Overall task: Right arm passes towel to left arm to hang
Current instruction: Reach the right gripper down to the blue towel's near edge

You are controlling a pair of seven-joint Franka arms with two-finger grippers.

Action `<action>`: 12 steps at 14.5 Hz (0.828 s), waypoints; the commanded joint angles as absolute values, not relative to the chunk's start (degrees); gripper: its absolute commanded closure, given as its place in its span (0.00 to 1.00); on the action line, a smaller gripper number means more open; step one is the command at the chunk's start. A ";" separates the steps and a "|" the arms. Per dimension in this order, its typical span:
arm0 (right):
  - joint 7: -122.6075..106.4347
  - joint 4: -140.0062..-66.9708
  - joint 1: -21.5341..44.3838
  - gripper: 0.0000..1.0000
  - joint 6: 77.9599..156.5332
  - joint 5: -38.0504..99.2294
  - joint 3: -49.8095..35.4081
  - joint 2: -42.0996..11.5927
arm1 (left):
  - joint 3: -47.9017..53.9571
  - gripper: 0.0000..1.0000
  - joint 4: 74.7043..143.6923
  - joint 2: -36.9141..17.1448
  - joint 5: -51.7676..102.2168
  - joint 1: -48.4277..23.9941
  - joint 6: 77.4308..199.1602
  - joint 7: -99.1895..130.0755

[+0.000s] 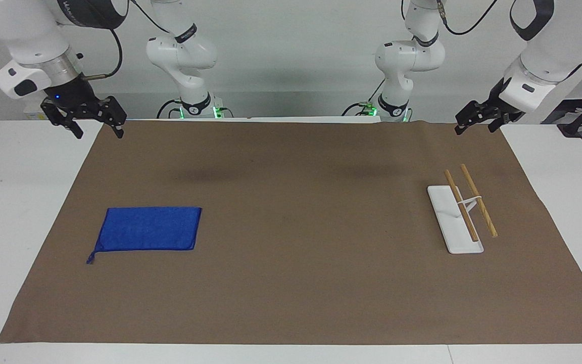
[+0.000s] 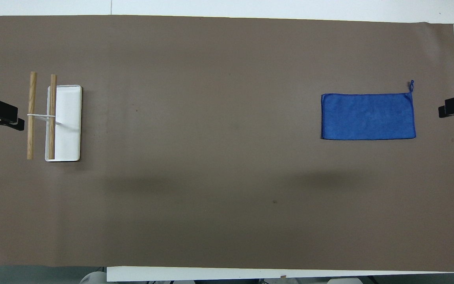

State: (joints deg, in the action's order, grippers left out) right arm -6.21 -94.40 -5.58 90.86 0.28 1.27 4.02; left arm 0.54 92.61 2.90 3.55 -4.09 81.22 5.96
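A: Towel (image 1: 148,228)?
B: Flat on the brown mat (image 1: 291,283), toward the right arm's end of the table, spread as a rectangle. Loop tag at the corner farthest from the robots, pointing out toward the mat's edge. Touched by nothing.

A: Right gripper (image 1: 98,127)?
B: Raised over the mat's right side, well apart from the towel. Fingers spread, empty. Blue light on at the wrist.

A: Left gripper (image 1: 477,123)?
B: Raised over the mat's left side, near the table (image 1: 564,202) edge. Fingers apart too, holding nothing.

A: Rack (image 1: 455,218)?
B: Toward the left arm's end of the table. White flat base on the mat, two wooden rods (image 1: 478,200) side by side above it on a thin white stand, one over the base, the other past its edge. Bare, nothing draped. Well apart from the towel.
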 commanded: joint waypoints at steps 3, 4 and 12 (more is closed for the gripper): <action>-5.98 -93.87 -6.94 0.00 90.17 0.18 0.35 3.69 | 0.53 0.00 93.43 3.69 2.99 -4.04 81.74 5.89; -5.89 -94.04 -6.94 0.00 90.35 0.18 0.35 3.87 | 0.53 0.00 93.51 3.69 2.99 -4.13 81.74 5.89; -7.29 -113.44 -7.29 0.00 115.97 0.18 0.44 1.41 | 0.44 0.00 93.52 3.69 2.99 -4.13 81.74 5.89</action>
State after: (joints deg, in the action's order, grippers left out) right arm -6.20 -108.01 -6.04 108.95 0.28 1.26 1.70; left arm 0.54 92.61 2.90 3.55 -4.09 81.22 5.96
